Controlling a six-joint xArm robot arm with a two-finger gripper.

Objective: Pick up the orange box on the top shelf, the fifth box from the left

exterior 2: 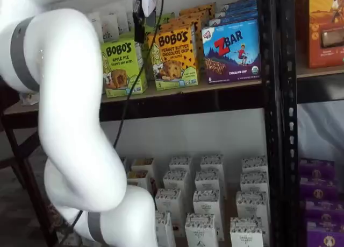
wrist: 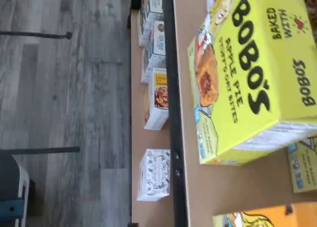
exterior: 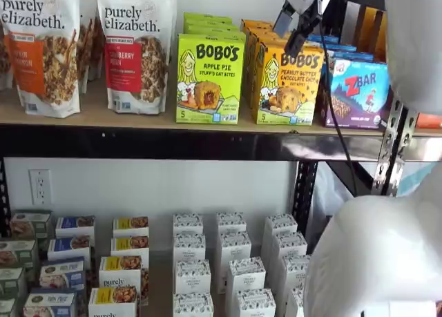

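You see gripper (exterior: 298, 28) spread wide, empty, before glossy cardboard orange box (exterior: 290, 84) on wooden top shelf (exterior: 138, 120).

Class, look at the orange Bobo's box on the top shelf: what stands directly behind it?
Behind the orange box more orange boxes stand in a row, only their tops showing. How many, and what lies behind them, is covered.

Upright orange box (exterior: 289, 85), front row on top shelf (exterior: 207, 143)
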